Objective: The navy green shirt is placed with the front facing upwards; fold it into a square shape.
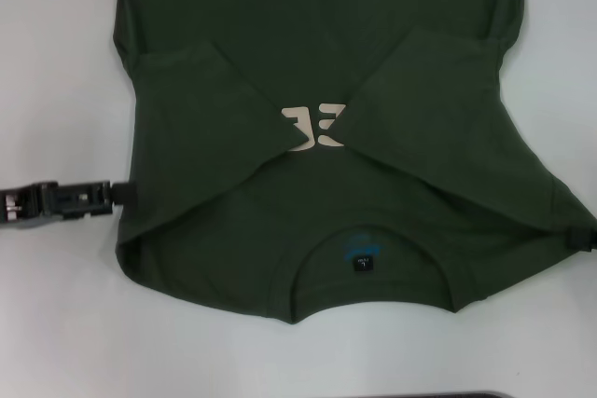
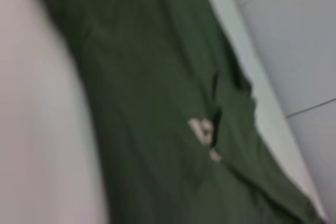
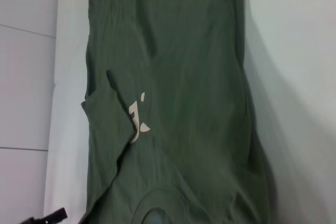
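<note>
navy green shirt (image 1: 317,221) lies flat on the white worktop (image 1: 56,62), collar nearest the robot, both sleeves folded in over the cream letters (image 1: 314,128). left hand (image 1: 126,195) at the shirt's left edge, right hand (image 1: 583,237) at its right edge; grip of the left cannot be told, the right most likely grips the shirt.

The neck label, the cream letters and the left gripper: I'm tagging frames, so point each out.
neck label (image 1: 362,263), head view, its dark square.
cream letters (image 1: 312,128), head view, the part showing between the folded sleeves.
left gripper (image 1: 123,195), head view, its tip at the shirt's edge.
</note>
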